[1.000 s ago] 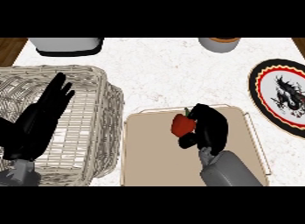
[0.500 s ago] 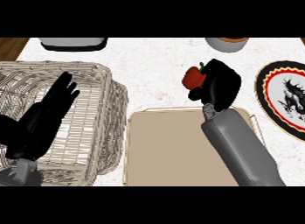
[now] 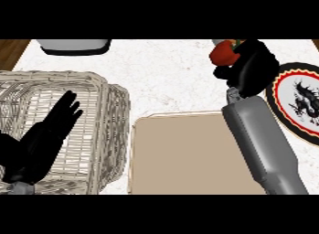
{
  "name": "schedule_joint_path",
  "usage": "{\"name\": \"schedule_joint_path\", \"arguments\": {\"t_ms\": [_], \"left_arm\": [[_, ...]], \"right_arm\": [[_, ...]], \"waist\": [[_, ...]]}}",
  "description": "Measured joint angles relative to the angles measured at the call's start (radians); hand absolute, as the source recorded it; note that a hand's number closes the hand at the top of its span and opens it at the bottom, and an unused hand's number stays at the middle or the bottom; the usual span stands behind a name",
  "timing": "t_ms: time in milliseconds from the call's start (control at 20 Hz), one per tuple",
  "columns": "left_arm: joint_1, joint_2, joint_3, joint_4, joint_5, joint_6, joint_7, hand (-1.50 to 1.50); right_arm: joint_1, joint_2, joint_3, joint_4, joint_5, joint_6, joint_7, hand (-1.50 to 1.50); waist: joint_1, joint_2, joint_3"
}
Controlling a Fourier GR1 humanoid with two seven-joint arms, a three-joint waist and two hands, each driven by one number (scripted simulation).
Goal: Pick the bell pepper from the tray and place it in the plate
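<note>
1. The right hand [image 3: 251,68] had risen off the tray [image 3: 188,155] and travelled up and to the right since a second before; its fingers [image 3: 222,72] were curled round the bell pepper [image 3: 224,53], which it held in the air.
2. The bell pepper had thus left the tray and hung over the table [image 3: 168,73], just beside the left rim of the plate [image 3: 283,98] but not yet above it.
3. The tray lay bare under the grey forearm; the pick looked done, and the remaining step was, by my judgement, a short carry to the right and a lowering onto the plate.
4. The left hand [image 3: 44,141] rested over the wicker basket [image 3: 111,105], fingers straight, holding nothing.
</note>
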Motion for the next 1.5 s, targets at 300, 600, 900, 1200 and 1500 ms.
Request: {"name": "schedule_joint_path", "arguments": {"t_ms": [300, 600, 900, 1200, 1500], "left_arm": [[0.053, 0.009, -0.007, -0.028, 0.0, 0.011, -0.011, 0.0], [0.111, 0.018, -0.027, -0.051, -0.005, 0.023, -0.034, 0.0], [0.133, 0.027, -0.039, -0.049, 0.002, 0.029, -0.058, 0.0], [0.159, 0.028, -0.057, -0.048, 0.008, 0.037, -0.079, 0.0], [0.203, 0.037, -0.083, -0.05, 0.012, 0.037, -0.109, 0.0]], "right_arm": [[0.037, 0.009, -0.138, -0.021, 0.084, -0.141, -0.037, 1.5], [0.117, -0.027, -0.278, -0.002, 0.13, -0.265, -0.063, 1.5], [0.167, -0.096, -0.388, 0.038, 0.095, -0.362, -0.092, 1.5], [0.199, -0.19, -0.457, 0.113, -0.033, -0.448, -0.182, 1.5], [0.2, -0.255, -0.516, 0.233, -0.203, -0.459, -0.234, -1.5]], "waist": [[-0.017, -0.002, 0.001], [-0.027, -0.004, 0.002], [-0.03, -0.005, 0.003], [-0.025, -0.008, 0.002], [-0.017, -0.005, -0.001]]}}
